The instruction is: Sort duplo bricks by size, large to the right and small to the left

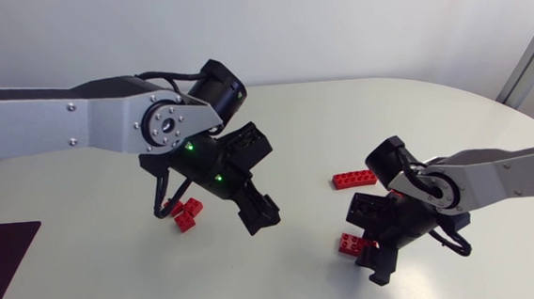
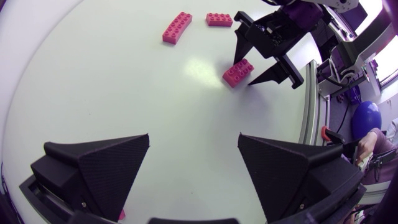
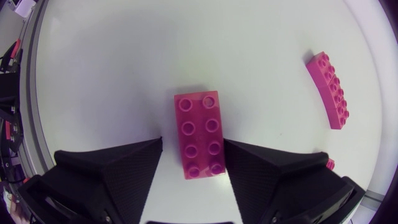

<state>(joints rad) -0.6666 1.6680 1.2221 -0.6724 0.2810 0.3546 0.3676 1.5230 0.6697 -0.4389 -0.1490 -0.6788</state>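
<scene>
Head view: the left gripper (image 1: 257,214) hangs near a small red brick (image 1: 189,214), and the right gripper (image 1: 370,255) straddles a red 2x4 brick (image 1: 353,243) near a long red brick (image 1: 355,178). Left wrist view: its fingers stand wide apart, holding nothing. Right wrist view: the 2x4 brick lies on the table between the parted fingers, ungripped, with a gap on one side.

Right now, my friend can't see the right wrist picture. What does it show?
A short brick lies flat on the white table between the open fingers of the right gripper. A longer brick lies farther ahead, off to one side.
</scene>
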